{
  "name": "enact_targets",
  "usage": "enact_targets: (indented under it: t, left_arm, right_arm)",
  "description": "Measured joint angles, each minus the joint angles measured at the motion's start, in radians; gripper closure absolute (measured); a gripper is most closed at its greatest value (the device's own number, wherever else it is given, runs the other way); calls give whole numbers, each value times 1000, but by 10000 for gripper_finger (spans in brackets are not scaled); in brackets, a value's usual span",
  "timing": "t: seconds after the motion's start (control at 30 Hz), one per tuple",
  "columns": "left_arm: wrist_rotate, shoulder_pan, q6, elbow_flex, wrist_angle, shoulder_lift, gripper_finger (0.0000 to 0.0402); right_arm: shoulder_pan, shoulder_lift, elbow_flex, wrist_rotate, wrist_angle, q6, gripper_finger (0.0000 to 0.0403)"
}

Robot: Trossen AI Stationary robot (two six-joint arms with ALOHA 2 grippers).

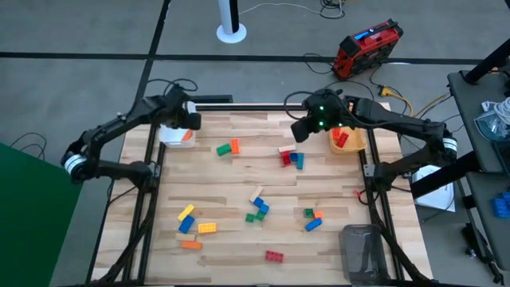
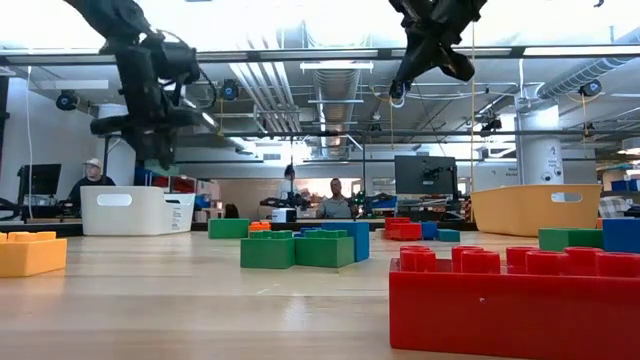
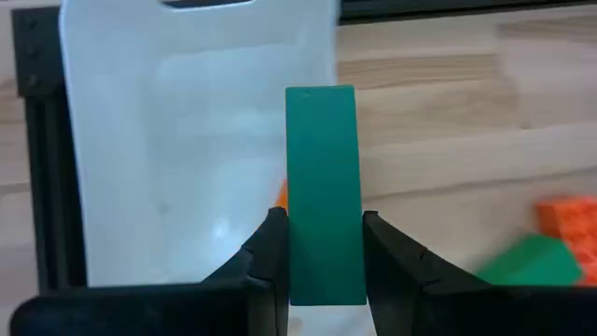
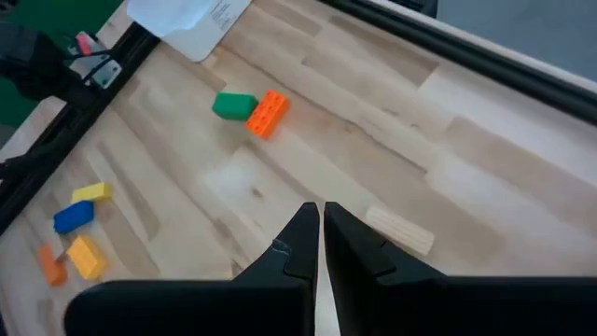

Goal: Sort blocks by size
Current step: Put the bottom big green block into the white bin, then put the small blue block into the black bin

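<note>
Left gripper (image 3: 317, 271) clamps a long green block (image 3: 322, 187) above the white bin (image 3: 187, 159) — centre it before releasing. Right gripper (image 4: 315, 245) — jaws closed, empty.

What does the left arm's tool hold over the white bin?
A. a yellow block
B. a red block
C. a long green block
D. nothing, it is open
C: in the left wrist view the left tool is shut on a long green block, with the white bin directly below it.
</note>
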Motion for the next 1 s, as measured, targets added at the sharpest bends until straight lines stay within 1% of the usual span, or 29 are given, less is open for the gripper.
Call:
enact_targets:
  t: [0.17, 0.4, 0.57, 0.73, 0.83, 1.0]
  left_arm:
    - [14, 30, 29, 0, -6, 67, 320]
    - [14, 30, 34, 0, -6, 130, 268]
    - [14, 29, 51, 0, -6, 133, 251]
    - [15, 23, 108, 0, -5, 108, 249]
    - [22, 6, 156, 0, -2, 78, 249]
    - [64, -41, 231, 0, 7, 16, 249]
  right_arm:
    - [-17, 0, 0, -4, 0, -16, 390]
    - [-18, 0, 0, -6, -1, -20, 390]
    - [-17, 0, 0, -50, -7, 1, 390]
    - [22, 0, 0, -74, -8, 94, 390]
    - [74, 3, 0, -74, -3, 170, 390]
    - [179, 29, 0, -62, 0, 346, 390]
